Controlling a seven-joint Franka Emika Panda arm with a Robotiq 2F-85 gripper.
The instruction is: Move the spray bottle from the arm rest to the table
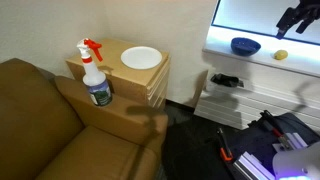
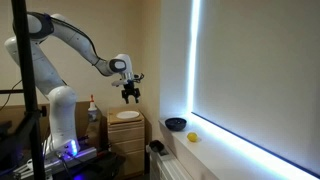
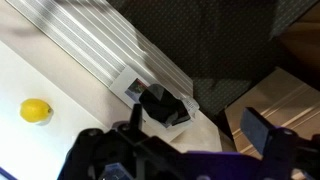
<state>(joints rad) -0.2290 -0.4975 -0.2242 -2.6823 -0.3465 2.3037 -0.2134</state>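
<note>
The spray bottle (image 1: 95, 72) stands upright on the arm rest (image 1: 120, 120), at the left, just beside a wooden side table (image 1: 152, 85) bearing a white plate (image 1: 141, 58); the jaws hang released and empty, high by the white windowsill (image 1: 262, 62) at the right, well apart from the bottle. On the windowsill lie a blue bowl (image 1: 245, 45) and a lemon (image 1: 281, 55).

I see the spray bottle (image 1: 96, 78) standing upright on the brown sofa's broad arm rest (image 1: 125, 115). It has a red trigger head on top and a dark label round its whitish lower body. The glossy white windowsill (image 1: 262, 60) lies well apart from it, brightly lit.
</note>
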